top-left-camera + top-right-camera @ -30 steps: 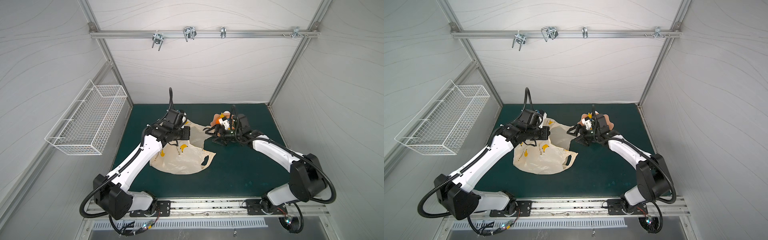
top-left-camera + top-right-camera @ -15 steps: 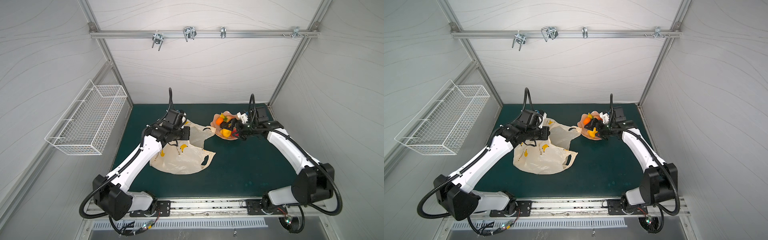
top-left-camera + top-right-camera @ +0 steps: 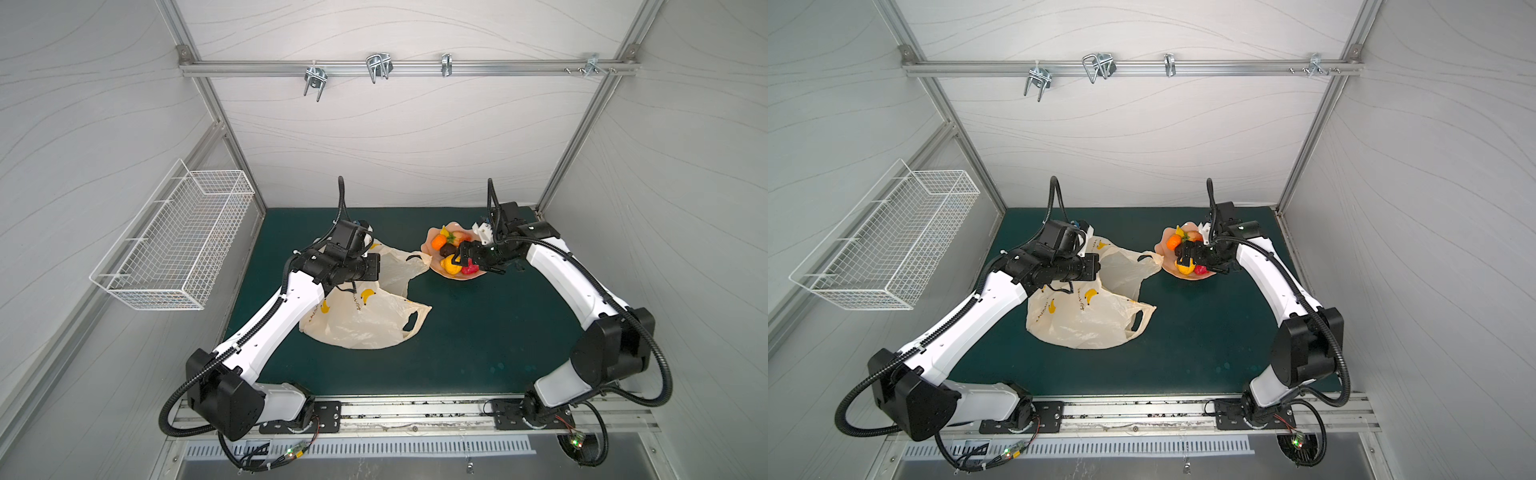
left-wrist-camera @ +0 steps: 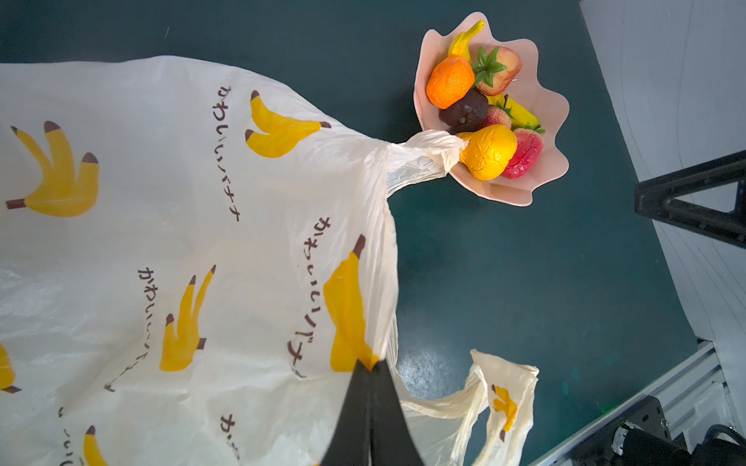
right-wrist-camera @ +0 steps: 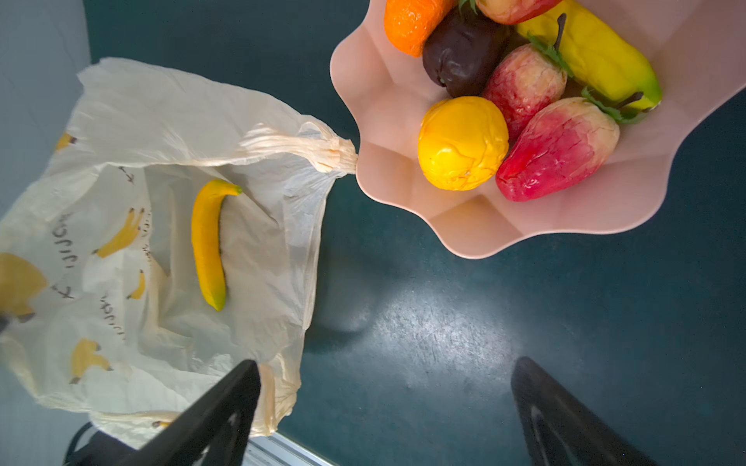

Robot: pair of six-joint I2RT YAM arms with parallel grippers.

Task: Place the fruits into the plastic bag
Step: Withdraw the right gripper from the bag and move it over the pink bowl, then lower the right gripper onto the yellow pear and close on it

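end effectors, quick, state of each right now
Left end effector: closed on the plastic bag edge.
Right end effector: open, holding nothing.

Tally: bananas (image 5: 207,242) (image 5: 597,52) 3; red strawberries (image 5: 559,149) (image 5: 524,84) (image 4: 500,72) 3; orange (image 4: 450,82) 1; lemon (image 5: 462,147) 1; dark brown fruit (image 5: 464,48) 1; plastic bag (image 4: 161,201) 1; pink dish (image 5: 484,226) 1.

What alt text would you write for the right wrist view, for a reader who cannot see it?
A pale pink scalloped dish holds toy fruits, among them a lemon, an orange and two red strawberries. Beside it lies a cream plastic bag, open, with a yellow banana inside; the right hand is wide open and empty.
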